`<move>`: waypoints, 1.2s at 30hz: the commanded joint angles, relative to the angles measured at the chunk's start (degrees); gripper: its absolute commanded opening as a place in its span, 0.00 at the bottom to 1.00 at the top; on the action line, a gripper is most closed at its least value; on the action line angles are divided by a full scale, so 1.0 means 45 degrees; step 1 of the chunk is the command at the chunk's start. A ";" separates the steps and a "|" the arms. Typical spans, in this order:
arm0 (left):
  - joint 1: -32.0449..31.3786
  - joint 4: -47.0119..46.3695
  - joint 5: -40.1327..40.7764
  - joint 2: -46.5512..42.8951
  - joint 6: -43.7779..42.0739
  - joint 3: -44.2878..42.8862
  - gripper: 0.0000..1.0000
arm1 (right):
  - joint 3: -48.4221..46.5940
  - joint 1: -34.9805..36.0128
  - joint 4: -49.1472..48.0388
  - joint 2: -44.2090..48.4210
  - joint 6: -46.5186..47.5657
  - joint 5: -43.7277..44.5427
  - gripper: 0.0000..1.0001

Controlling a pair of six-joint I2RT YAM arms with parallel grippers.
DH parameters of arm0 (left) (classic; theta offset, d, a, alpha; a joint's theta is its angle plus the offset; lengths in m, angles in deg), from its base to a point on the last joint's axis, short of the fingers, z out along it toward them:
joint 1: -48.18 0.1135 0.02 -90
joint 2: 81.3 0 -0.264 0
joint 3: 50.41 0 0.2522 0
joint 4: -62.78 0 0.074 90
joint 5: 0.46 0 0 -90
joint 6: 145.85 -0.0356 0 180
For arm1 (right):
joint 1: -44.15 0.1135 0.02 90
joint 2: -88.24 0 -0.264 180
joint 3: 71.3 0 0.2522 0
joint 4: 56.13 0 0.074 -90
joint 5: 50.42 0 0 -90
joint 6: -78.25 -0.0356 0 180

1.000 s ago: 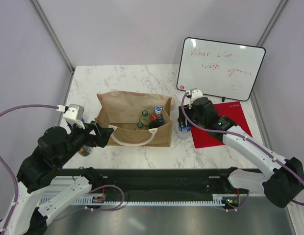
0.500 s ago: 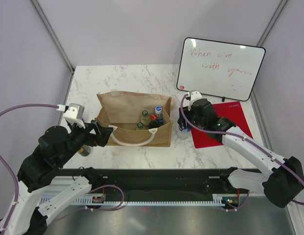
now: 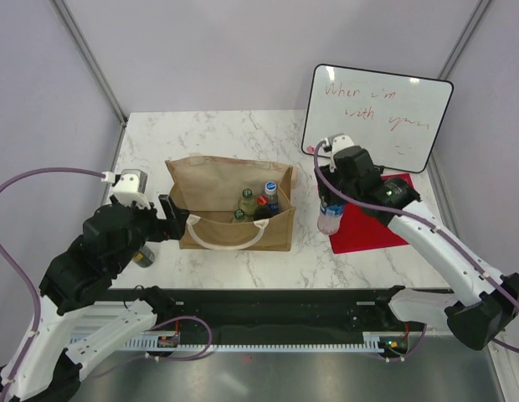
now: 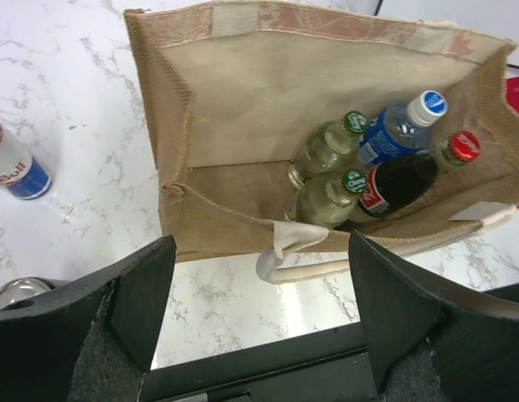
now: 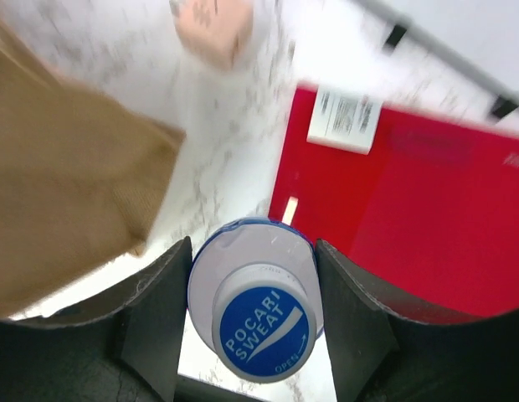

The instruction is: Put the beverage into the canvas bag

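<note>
The tan canvas bag with white handles stands open at mid-table; it also shows in the left wrist view and the right wrist view. Several bottles stand inside it. My right gripper is shut on a Pocari Sweat bottle with a blue cap, held off the table to the right of the bag; the bottle also shows in the top view. My left gripper is open and empty, just in front of the bag's near-left handle.
A red mat lies right of the bag, under the lifted bottle. A whiteboard leans at the back right. A Red Bull can lies left of the bag. A pink block sits near the board.
My right gripper has lifted the Pocari Sweat bottle off the table and moved it slightly right. My left arm has shifted a little toward the bag.
</note>
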State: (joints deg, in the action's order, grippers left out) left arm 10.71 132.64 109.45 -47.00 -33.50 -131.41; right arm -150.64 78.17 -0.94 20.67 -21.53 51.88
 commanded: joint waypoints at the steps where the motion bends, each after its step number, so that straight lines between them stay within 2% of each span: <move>1: -0.0032 0.0346 0.1358 0.0482 0.0424 -0.0389 0.88 | -0.4579 0.0018 -0.0224 -0.0139 0.0513 0.0805 0.00; 2: -0.0032 0.0366 0.1436 0.0618 0.0405 -0.0351 0.88 | -0.6017 0.0037 -0.0087 -0.0585 0.0475 0.0706 0.00; 8: -0.0032 0.0366 0.1399 0.1185 0.0327 -0.0038 0.84 | -1.1119 0.0329 0.0657 -0.2733 0.0572 -0.0132 0.00; 10: -0.0032 0.0386 0.1378 0.1361 0.0307 -0.0038 0.82 | -1.2043 0.0486 0.0501 -0.3205 0.0591 -0.0542 0.00; 12: -0.0032 0.0405 0.1533 0.1419 0.0230 -0.0057 0.75 | -1.2963 0.0759 -0.0159 -0.3772 0.0475 -0.1612 0.00; 15: -0.0032 0.0405 0.2176 0.1459 0.0034 0.0040 0.66 | -1.3161 0.1306 -0.1737 -0.4222 -0.0013 -0.3233 0.00; 21: -0.0032 0.0620 0.2219 0.1556 0.0131 0.0021 0.66 | -1.3707 0.3433 -0.3013 -0.5627 -0.0424 -0.3611 0.00; 28: -0.0032 0.0679 0.2179 0.1518 0.0053 0.0294 0.67 | -1.2538 0.5347 -0.4537 -0.7013 0.0979 -0.2811 0.00; 31: -0.0032 0.0523 0.2218 0.1478 0.0053 0.0431 0.67 | -1.1719 0.5720 -0.5688 -0.7268 0.1975 -0.2285 0.00; 36: -0.0032 0.0288 0.2140 0.1303 0.0131 0.0471 0.67 | -1.0722 0.5721 -0.7231 -0.7446 0.1920 -0.1463 0.00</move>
State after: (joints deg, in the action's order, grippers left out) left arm 10.71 135.41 117.93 -40.27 -33.39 -129.14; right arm -199.78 104.60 -15.12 -14.89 -15.28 40.62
